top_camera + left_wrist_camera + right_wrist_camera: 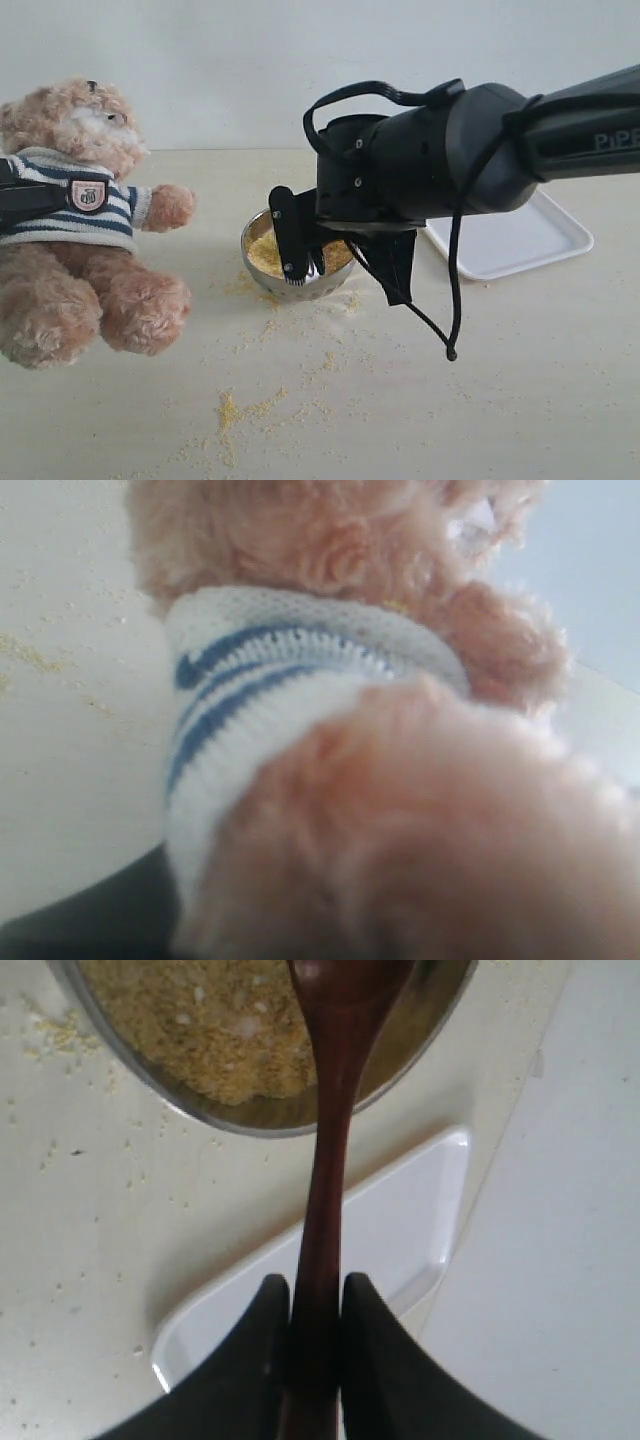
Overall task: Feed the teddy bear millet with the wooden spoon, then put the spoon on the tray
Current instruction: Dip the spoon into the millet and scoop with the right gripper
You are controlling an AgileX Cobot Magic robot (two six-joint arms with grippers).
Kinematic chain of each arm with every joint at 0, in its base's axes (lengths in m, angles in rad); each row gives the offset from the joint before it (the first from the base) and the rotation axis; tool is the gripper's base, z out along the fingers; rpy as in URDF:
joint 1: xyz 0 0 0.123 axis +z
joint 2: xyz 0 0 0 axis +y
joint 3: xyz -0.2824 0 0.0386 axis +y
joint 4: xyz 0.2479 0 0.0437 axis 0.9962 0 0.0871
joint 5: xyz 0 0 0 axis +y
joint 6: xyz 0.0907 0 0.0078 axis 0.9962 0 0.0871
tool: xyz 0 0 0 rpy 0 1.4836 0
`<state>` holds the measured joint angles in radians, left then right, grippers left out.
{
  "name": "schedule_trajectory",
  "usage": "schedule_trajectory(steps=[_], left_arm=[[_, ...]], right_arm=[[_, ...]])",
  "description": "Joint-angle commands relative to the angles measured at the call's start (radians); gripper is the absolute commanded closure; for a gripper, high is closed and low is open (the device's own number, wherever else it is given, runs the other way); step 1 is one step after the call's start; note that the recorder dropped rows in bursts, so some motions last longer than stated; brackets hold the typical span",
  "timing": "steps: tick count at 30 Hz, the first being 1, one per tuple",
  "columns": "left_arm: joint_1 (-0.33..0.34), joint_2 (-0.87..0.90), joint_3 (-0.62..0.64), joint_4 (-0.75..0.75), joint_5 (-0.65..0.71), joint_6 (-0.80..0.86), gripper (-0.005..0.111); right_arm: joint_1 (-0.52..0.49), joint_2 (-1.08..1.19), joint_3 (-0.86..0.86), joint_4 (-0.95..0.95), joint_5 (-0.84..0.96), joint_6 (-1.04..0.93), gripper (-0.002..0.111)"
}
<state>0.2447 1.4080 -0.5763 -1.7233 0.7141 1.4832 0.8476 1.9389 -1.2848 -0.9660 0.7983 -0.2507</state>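
Right wrist view: the right gripper (315, 1285) is clamped on the thin handle of the wooden spoon (327, 1150). The spoon runs straight from the gripper to the metal bowl (225, 1120), scoop end over the millet (190, 1020). The tray (400, 1210) lies just beside the bowl. The teddy bear (85, 225) is on the bowl's other side; the left gripper (22, 198) is closed on its shirt

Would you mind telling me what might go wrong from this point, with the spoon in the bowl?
1. The right gripper pinches the wooden spoon well back on its thin handle, so it may swivel when loaded.
2. Loose millet already litters the table; carrying a scoop from the metal bowl across to the teddy bear will probably spill more.
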Motion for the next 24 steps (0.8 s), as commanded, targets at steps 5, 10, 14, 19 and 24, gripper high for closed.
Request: schedule_trajectory(steps=[5,10,14,19,24], left_arm=[[0.002,-0.004,-0.006,-0.021,0.022,0.002,0.102],[0.002,-0.004,-0.006,-0.021,0.022,0.002,0.102],[0.002,-0.004,-0.006,-0.021,0.022,0.002,0.102],[0.002,-0.004,-0.006,-0.021,0.022,0.002,0.102],[0.002,-0.004,-0.006,-0.021,0.022,0.002,0.102]], right_arm=[[-0.001,0.0,-0.037,0.155,0.029,-0.012,0.108],[-0.001,0.0,-0.114,0.241,0.037,-0.005,0.108],[-0.001,0.0,-0.17,0.285,0.043,-0.005,0.108],[-0.001,0.0,-0.185,0.305,0.051,-0.005,0.108],[-0.005,0.015,-0.185,0.305,0.054,0.02,0.108]])
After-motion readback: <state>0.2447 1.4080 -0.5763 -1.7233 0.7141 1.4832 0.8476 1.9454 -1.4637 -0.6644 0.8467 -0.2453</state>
